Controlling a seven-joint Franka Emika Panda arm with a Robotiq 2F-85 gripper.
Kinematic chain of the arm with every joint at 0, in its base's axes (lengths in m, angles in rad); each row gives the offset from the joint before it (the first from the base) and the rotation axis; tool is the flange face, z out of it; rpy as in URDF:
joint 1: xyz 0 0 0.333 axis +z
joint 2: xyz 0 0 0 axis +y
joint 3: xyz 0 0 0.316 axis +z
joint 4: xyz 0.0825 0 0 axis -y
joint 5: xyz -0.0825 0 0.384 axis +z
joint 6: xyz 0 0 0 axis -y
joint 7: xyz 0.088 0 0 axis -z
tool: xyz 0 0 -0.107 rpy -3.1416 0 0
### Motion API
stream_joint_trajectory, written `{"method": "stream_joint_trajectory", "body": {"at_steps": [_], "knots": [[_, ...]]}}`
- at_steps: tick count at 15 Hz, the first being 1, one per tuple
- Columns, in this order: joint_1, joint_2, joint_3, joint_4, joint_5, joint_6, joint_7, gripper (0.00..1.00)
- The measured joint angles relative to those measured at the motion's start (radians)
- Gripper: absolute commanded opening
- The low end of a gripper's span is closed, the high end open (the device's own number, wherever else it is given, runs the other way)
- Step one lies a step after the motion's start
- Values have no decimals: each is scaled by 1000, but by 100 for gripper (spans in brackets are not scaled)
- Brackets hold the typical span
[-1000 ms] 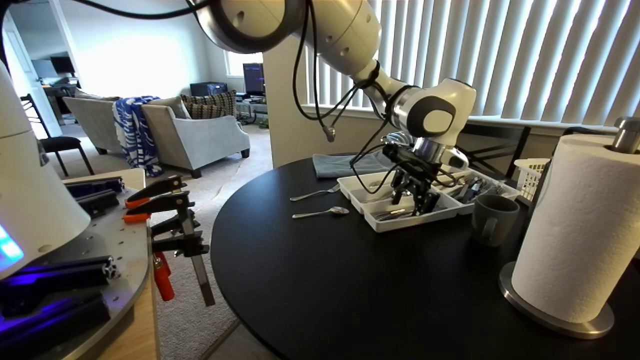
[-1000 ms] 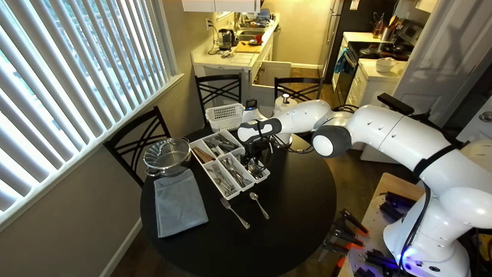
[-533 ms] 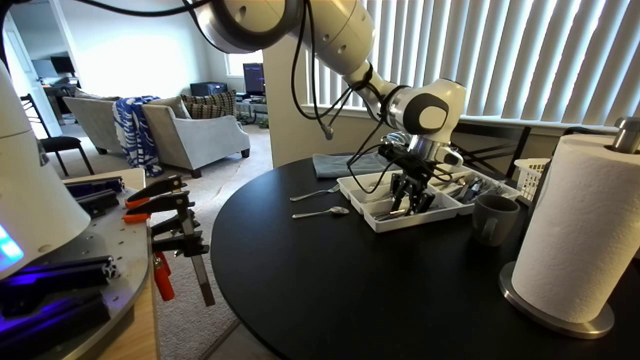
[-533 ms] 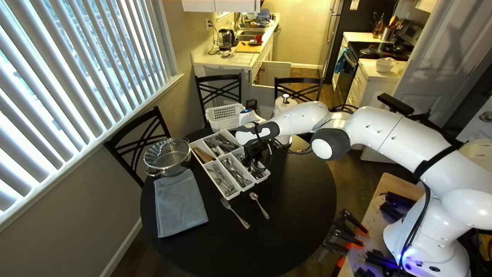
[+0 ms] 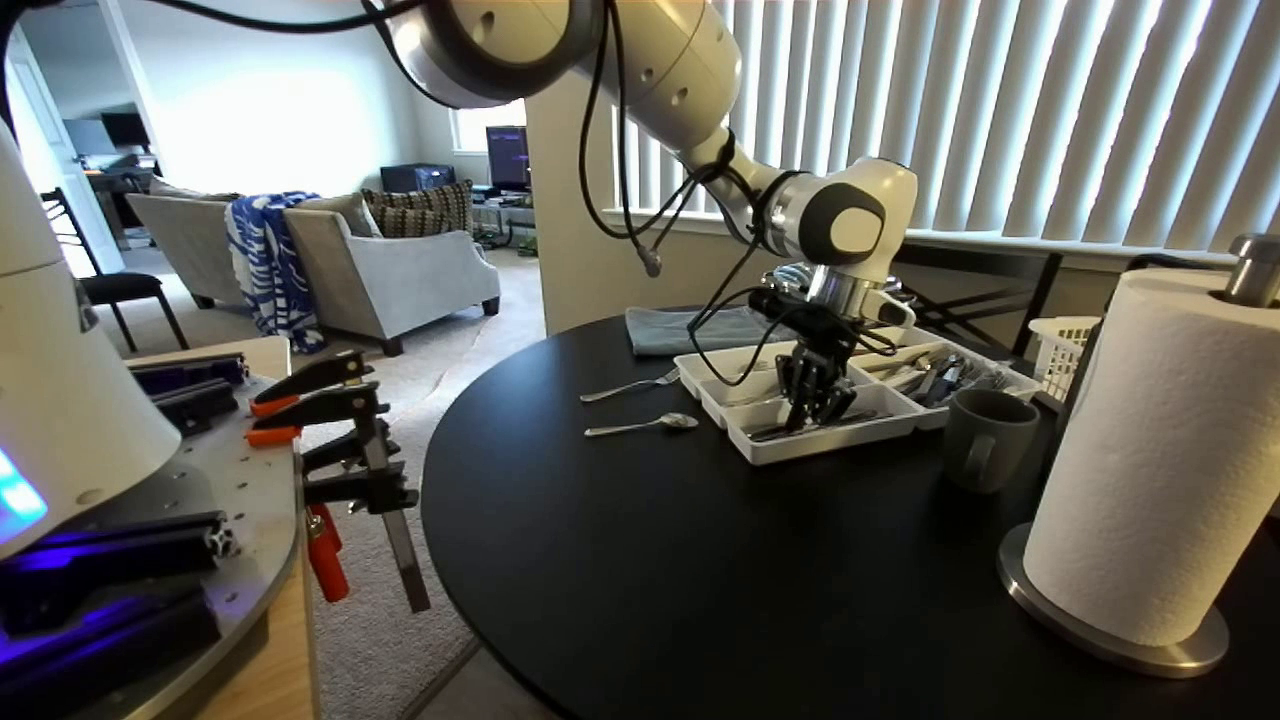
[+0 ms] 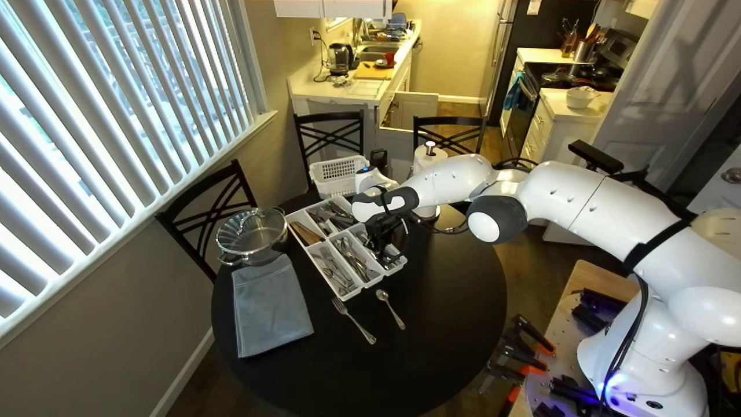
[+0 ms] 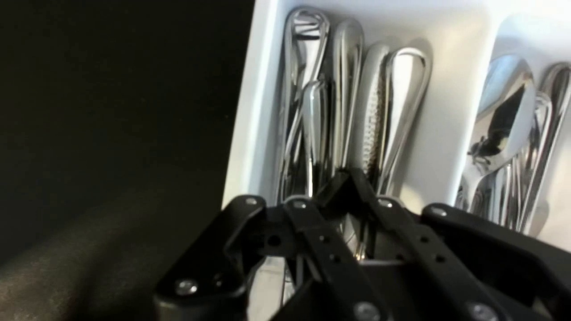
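Round black tabletop [image 5: 700, 560] noted as the main surface. A white divided tray [image 5: 850, 435] is set on it, with utensils sorted among its compartments. In an exterior view a glass-lidded pot [image 6: 255, 234] is seen at 9 o'clock from the tray, and a folded blue-grey cloth [image 6: 269, 313] at 8 o'clock.

The gripper [image 7: 343, 178] is positioned at the tray's outer compartment, jaws drawn together, clenched; whether a handle is pinched between the tips cannot be told. In an exterior view a grey mug [image 5: 988, 440] is placed at 3 o'clock from it. Toward 9 o'clock, a loose fork [image 5: 630, 388] and a loose spoon [image 5: 662, 423] are laid on the tabletop, the spoon's bowl pointed to 3 o'clock.

Steel cutlery [image 7: 348, 76] is contained in the outer compartment, about the fingertips: polished, mirror-bright, handle ends rounded; a dotted pattern is shown on one handle [image 7: 374, 111]. In the wrist view the long axes are aligned roughly 12 to 6 o'clock, handle ends at 12, the outermost at the 3 o'clock side tilted slightly toward 1. Lower ends are partly hidden by the gripper.
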Motion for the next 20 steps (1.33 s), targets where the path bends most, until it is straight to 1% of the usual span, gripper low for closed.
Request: {"method": "stream_joint_trajectory", "body": {"at_steps": [6, 7, 8, 11, 12, 13, 14, 15, 16, 18, 19, 20], "knots": [[-4, 0, 0, 27, -4, 3, 0, 1], [-5, -1, -4, 39, -5, 5, 0, 30], [-5, -1, -11, 52, -6, 7, 0, 30], [-4, 0, -26, 65, -19, 8, 2, 47], [-4, 1, -27, 59, -24, 7, 2, 52], [-4, 3, -28, 50, -27, 6, 2, 13], [-4, 6, -28, 39, -30, 5, 2, 64], [-3, 9, -28, 28, -31, 4, 2, 65], [-1, 11, -28, 22, -31, 3, 2, 70], [2, 11, -27, 20, -31, -6, 2, 30], [3, 11, -27, 18, -32, -14, 2, 27], [3, 11, -26, 16, -32, -20, 2, 22]]}}
